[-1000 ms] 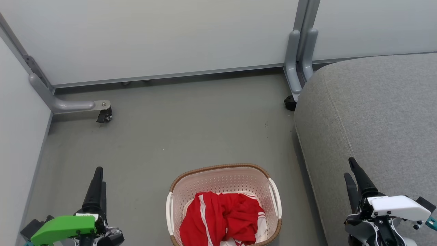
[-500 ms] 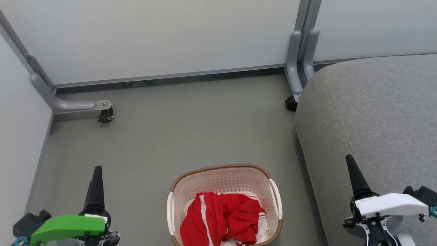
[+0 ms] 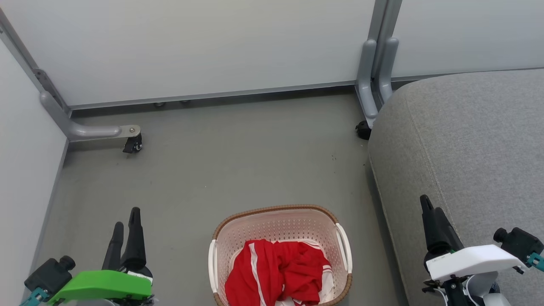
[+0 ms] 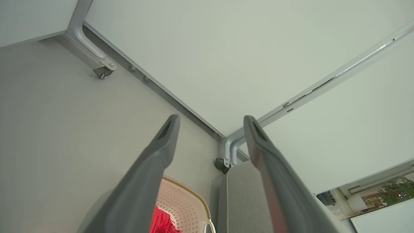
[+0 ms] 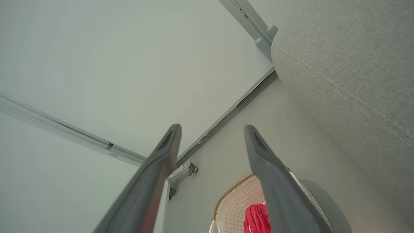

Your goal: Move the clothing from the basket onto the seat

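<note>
Floor: a plain grey-green floor [image 3: 238,161] is enclosed by pale partition panels [image 3: 212,46] on grey feet, fitted with small black wheels [image 3: 132,146].
Left gripper: the left gripper [image 3: 127,218] is held high over the floor, left of the basket, with its fingers pointed up the head view. Its jaws are seen spread in the left wrist view.
Basket: the basket [image 3: 272,209] is set on the floor between the two grippers, near the seat.
Clothing: the clothing [image 3: 276,274] is bunched inside the basket.
Seat: the seat [image 3: 467,140] is placed at the right, with its rounded corner turned toward the panels.
Right gripper: the right gripper [image 3: 426,203] is held over the seat's near edge. Its jaws are shown spread in the right wrist view.
Left wrist view: a green plant [image 4: 394,191] is seen at the lower right.
Right wrist view: a stitched seam [image 5: 355,100] is shown running along the seat.
</note>
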Controlling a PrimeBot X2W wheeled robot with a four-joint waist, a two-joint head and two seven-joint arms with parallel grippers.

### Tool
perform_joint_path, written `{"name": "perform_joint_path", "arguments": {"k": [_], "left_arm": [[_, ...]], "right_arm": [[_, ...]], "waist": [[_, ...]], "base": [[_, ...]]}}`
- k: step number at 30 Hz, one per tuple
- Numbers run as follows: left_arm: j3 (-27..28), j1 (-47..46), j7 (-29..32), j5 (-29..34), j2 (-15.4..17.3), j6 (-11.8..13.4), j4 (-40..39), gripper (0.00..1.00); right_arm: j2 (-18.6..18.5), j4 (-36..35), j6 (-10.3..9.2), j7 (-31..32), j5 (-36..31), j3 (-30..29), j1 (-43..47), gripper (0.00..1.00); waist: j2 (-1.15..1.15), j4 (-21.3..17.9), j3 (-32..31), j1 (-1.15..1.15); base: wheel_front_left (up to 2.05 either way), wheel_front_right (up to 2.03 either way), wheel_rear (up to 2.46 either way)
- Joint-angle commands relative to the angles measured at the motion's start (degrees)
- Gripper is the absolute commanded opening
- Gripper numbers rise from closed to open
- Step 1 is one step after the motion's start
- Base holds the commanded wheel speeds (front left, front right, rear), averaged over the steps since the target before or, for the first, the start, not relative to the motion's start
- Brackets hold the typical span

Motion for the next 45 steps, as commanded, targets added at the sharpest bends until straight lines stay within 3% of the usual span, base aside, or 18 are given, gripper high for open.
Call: {"name": "perform_joint_path", "arguments": {"k": [1, 45], "left_arm": [[-0.29, 0.2, -0.65, 2.23, 0.29, 0.09, -1.06, 1.0], [-3.98, 2.67, -7.68, 29.96, 0.57, -0.18, -5.68, 1.0]], "right_arm": [[-0.37, -1.23, 0.01, -0.62, -2.27, 0.28, 0.23, 1.0], [-0.61, -7.33, 0.02, -7.66, -29.38, 2.1, 2.8, 1.0]], "waist": [[0.0, 0.02, -0.01, 0.0], [0.0, 0.04, 0.67, 0.0]], "base": [[0.0, 0.0, 0.0], [0.0, 0.0, 0.0]]}}
